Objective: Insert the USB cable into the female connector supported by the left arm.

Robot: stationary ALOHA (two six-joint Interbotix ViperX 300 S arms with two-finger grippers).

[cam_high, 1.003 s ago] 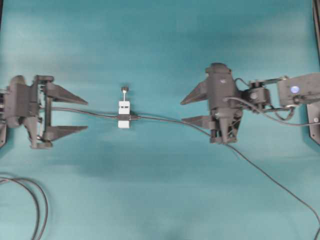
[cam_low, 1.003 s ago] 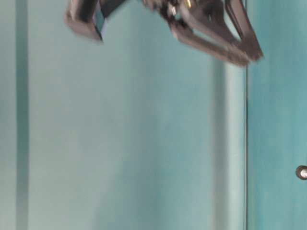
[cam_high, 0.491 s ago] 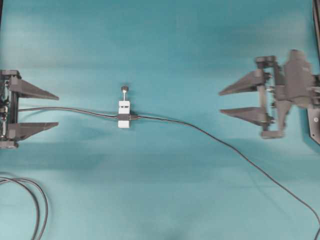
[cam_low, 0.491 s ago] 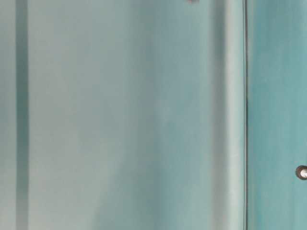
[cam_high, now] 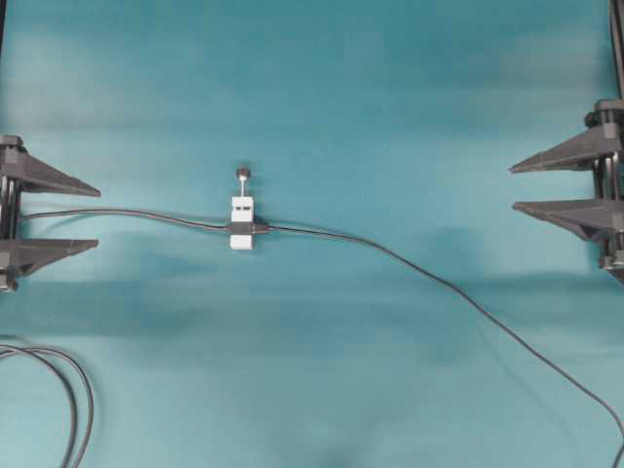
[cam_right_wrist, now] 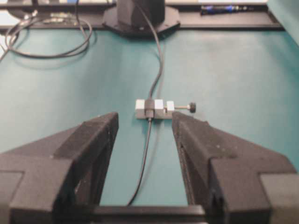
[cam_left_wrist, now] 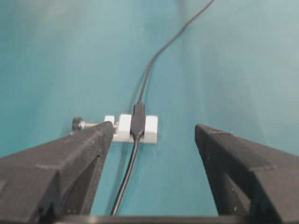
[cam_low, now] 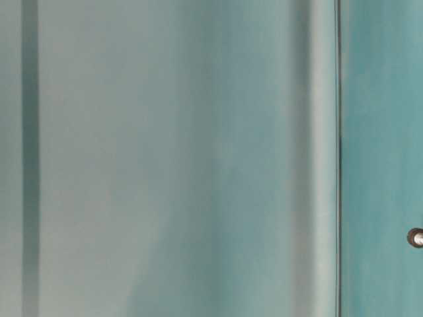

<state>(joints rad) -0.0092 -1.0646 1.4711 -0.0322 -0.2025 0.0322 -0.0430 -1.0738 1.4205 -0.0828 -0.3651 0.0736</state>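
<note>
The female connector [cam_high: 242, 228] is a black band across a small white block [cam_high: 242, 241] lying flat near the table's middle, its knob-topped post [cam_high: 241, 175] pointing away. The USB cable [cam_high: 409, 263] runs in from the lower right and its end meets the connector's right side, with no silver showing. My left gripper [cam_high: 97, 216] is open at the far left edge, far from the block, and straddles a thin lead [cam_high: 127, 212]. My right gripper [cam_high: 514, 187] is open at the far right edge and holds nothing. The left wrist view shows the block [cam_left_wrist: 150, 129] ahead between empty fingers [cam_left_wrist: 70, 158].
Thicker black cable loops [cam_high: 68, 400] lie at the lower left corner. In the right wrist view the opposite arm's base [cam_right_wrist: 140, 14] stands beyond the block [cam_right_wrist: 159, 105], with more cable loops [cam_right_wrist: 46, 46] beside it. The table-level view shows mostly blurred teal.
Both arms have pulled back outward, the left gripper to the left edge and the right gripper to the right edge. The block and cables have stayed put.
</note>
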